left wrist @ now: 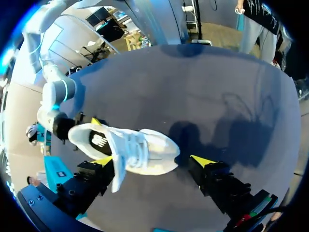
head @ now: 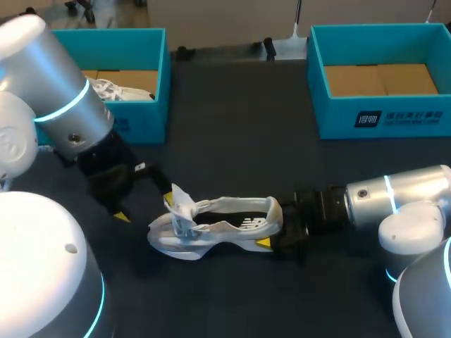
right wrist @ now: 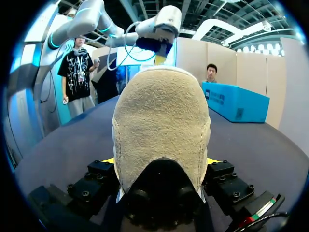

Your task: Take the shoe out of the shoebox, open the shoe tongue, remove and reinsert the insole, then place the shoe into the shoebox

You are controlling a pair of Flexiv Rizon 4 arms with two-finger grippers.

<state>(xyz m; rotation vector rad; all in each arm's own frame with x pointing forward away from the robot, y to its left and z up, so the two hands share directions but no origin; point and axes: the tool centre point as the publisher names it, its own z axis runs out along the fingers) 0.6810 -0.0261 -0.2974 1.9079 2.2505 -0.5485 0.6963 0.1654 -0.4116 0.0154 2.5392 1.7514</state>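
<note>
left gripper [head: 145,205] is spread wide, one tip beside the raised tongue [head: 180,202] | shoe [head: 218,227] is laid on the table [head: 232,141], well apart from left shoebox [head: 144,116] and right shoebox [head: 380,120] | its heel [head: 273,213] is clamped by right gripper [head: 276,227]

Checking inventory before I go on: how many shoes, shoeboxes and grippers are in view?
Shoes: 2, the shoe on the table and a second shoe partly visible in the left shoebox
Shoeboxes: 2, the left shoebox and the right shoebox
Grippers: 2, left gripper, right gripper
Total: 6
</note>
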